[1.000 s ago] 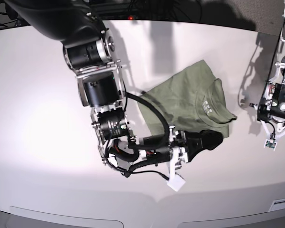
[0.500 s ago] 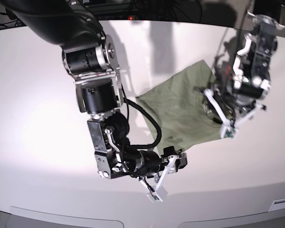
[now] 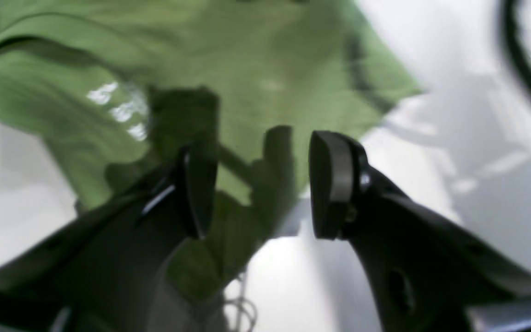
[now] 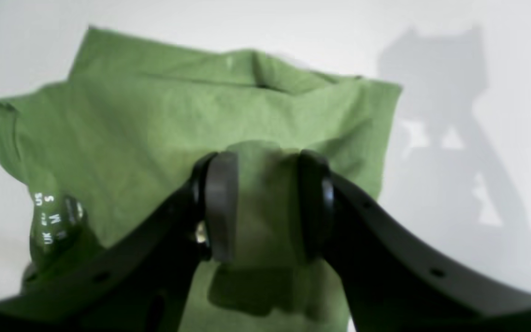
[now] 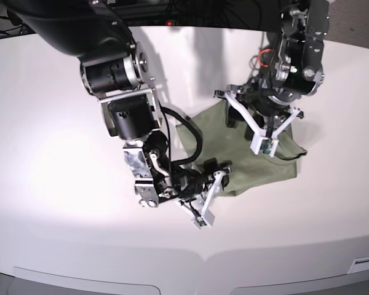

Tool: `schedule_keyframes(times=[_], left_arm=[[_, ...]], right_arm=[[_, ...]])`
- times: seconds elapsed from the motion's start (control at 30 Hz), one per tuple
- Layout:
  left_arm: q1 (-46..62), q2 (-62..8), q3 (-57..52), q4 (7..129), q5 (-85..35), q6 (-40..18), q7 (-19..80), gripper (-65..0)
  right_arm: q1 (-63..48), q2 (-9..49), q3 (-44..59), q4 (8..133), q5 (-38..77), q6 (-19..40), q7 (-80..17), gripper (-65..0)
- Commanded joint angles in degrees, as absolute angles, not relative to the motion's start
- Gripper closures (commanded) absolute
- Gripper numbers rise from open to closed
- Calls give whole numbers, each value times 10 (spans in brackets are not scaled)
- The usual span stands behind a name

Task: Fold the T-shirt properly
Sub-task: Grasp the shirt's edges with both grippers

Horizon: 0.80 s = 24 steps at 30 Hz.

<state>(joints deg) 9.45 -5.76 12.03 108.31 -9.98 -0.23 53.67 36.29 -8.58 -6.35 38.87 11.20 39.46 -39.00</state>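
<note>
Base view takes in the whole scene: the T-shirt [image 5: 246,150] lies partly folded on the white table [image 5: 55,141], a little right of centre, with both arms bent over it. The right gripper [image 5: 214,175] is low at the near edge of the cloth, while the left gripper [image 5: 246,120] hangs over the far side, near the collar end.

From up there I can't make out what either set of jaws is doing; the wrist cameras show that. Right wrist view looks straight down the right gripper [image 4: 265,207], and its two dark pads stand apart with nothing held between them, the T-shirt lying below and showing through the gap. It also catches small white size lettering [image 4: 46,214] on a curled bit of fabric at lower left, far too small to read from the base view.

Left wrist view is blurred, but the left gripper [image 3: 261,184] stands spread, with nothing between its pads; the T-shirt [image 3: 228,69] lies below and beyond them, one corner ending against the bare table [image 3: 468,138]. A few pale marks [image 3: 113,106] show on the cloth there, too smeared to read.

The shirt is a dull sage green, matte and soft, creased with ridges along its far edge. It lies mostly flat, with part of it folded over. The pads are rounded, smooth and black, on dark curved fingers.
</note>
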Motion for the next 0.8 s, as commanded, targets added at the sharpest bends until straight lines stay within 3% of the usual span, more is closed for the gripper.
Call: schedule_keyframes(times=[0.0,0.33,0.6,0.77], left_arm=[[85,-57,121,1079,-104,-5,526,-316],[54,-58,121,919,-33,-4,496,-317],[16,-58,121,907,-23,-5,485,-317],[10,-57,121,907,-24,-4,494,-317]], right_arm=[[387,-90,-67,399,118,400,-382,-227],[357,-21,-80,439,187,400,-435,-227],[282,61,-134,493,264,400,-471,-227],[236,87,-151,594,348,400,-453,-227]])
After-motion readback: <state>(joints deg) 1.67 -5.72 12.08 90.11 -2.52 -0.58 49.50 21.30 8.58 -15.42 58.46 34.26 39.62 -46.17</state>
